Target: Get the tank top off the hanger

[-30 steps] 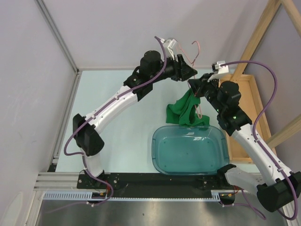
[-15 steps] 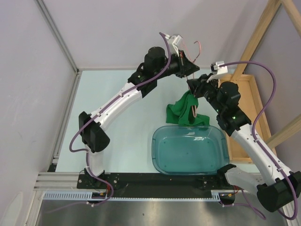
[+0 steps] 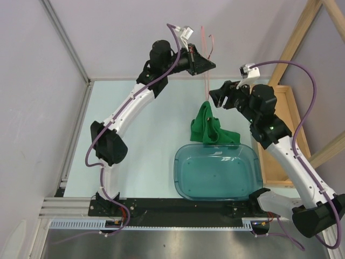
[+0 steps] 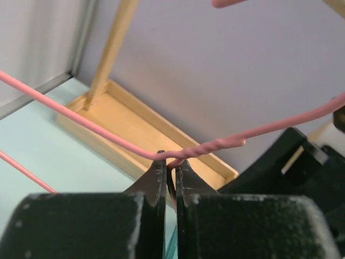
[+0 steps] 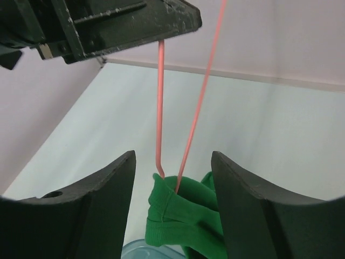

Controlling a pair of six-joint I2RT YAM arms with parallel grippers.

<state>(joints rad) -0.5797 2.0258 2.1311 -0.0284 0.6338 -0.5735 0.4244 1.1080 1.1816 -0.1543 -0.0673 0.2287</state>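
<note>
Left gripper (image 4: 170,168) tight — right gripper (image 5: 172,164) wide.

One hanger (image 5: 159,97), one tank top (image 3: 209,128), one teal tub (image 3: 215,175), one wooden tray (image 3: 291,116), two grippers: left gripper (image 4: 168,164), right gripper (image 5: 172,159).

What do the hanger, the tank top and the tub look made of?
Hanger: thin pink wire, probably coated metal, twisted at the neck. Tank top: soft green knit fabric, matte, folds and slumps. Tub: translucent teal plastic, glossy highlights.

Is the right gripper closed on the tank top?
No, the right gripper is wide open, the tank top hanging from the hanger just beyond its fingertips.
</note>
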